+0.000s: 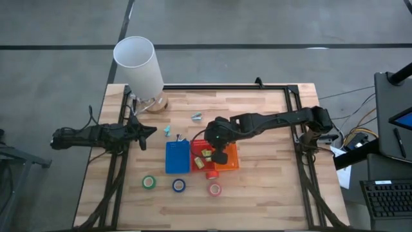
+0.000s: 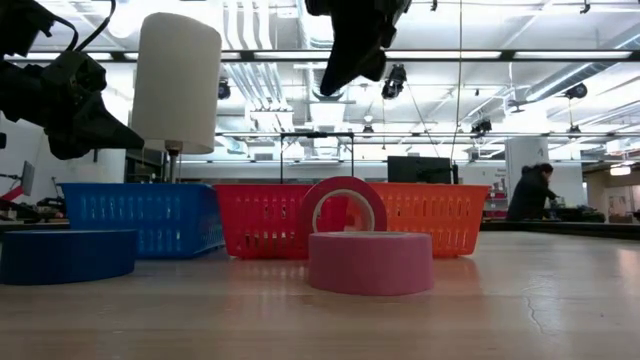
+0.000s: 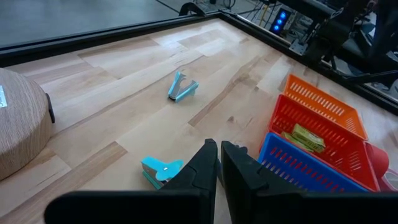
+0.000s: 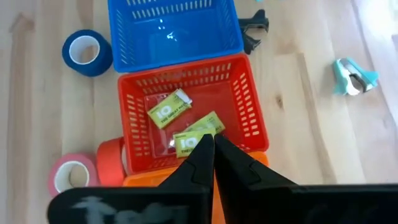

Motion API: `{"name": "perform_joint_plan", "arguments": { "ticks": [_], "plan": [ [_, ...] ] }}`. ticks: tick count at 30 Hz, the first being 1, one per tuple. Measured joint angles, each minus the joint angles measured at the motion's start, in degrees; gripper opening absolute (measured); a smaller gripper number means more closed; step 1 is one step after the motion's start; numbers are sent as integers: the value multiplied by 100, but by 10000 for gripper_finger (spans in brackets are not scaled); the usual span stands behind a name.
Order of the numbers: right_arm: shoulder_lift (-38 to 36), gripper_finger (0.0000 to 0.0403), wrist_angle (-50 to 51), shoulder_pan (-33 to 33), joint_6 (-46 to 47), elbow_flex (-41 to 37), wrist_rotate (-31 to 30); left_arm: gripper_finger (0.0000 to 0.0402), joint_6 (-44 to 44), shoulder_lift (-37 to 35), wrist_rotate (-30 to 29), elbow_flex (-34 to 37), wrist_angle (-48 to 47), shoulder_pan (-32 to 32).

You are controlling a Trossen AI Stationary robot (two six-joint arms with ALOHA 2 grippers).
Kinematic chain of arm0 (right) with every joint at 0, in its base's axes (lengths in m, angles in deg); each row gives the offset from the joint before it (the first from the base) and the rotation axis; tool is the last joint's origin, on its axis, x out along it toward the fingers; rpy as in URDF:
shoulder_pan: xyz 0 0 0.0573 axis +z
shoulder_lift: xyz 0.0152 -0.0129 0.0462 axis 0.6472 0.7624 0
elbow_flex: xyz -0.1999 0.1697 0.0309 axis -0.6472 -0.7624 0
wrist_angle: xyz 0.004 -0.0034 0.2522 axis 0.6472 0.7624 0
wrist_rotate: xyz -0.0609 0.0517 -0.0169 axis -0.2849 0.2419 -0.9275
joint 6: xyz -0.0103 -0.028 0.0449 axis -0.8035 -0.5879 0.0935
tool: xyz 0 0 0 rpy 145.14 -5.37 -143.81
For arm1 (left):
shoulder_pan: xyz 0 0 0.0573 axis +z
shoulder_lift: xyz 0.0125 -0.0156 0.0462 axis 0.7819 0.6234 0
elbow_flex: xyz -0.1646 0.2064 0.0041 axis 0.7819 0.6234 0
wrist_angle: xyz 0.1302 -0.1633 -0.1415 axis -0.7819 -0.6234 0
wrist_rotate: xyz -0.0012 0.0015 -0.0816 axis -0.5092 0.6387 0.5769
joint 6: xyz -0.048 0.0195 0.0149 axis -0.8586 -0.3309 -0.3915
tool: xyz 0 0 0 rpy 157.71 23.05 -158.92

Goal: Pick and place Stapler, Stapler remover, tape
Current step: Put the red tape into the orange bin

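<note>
While I hold the right end effector [image 4: 213, 144] above the red slotted plastic basket [image 1: 201, 158], its two dark fingers are pressed together with nothing between them. Three small yellow-green packets [image 4: 186, 124] lie inside that basket. It sits between a blue slotted basket [image 1: 177, 156] and an orange slotted basket [image 1: 230, 159], all three side by side on the pale wooden counter [image 1: 270, 180].

My left end effector [image 1: 147, 132] waits over the counter's left part, fingers clenched on nothing, near a light-blue staple remover [image 3: 161, 170] lying on the wood. A second light-blue staple remover [image 1: 196, 116] lies farther toward the back edge.

Three tape rolls rest in a row in front of the baskets: a green ring [image 1: 149, 182], a blue ring [image 1: 179, 185] and a pink ring [image 1: 214, 189]. A red tape roll [image 4: 110, 161] stands on edge, touching the red basket. A white cylindrical lamp [image 1: 138, 67] stands at the back left corner.
</note>
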Motion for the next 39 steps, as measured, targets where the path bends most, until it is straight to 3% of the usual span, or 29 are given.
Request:
{"name": "perform_joint_plan", "arguments": {
  "ticks": [13, 20, 25, 34, 39],
  "plan": [
    [0, 8, -786, 338, 88, -92, 503, 26, 0, 0, 0, 0, 0, 2],
    [0, 21, -1114, 900, 71, -98, 604, 26, 0, 0, 1, 0, 0, 2],
    [0, 67, -1072, 1105, 69, -183, 253, 26, 0, -1, 0, 0, 0, 2],
    [9, 185, -1217, 1208, 546, -752, 245, 26, 0, -1, 2, 0, 0, 2],
    [9, 217, -1600, 1356, 278, -1166, 261, 26, 0, -1, 1, 0, 0, 2]
  ]
}}
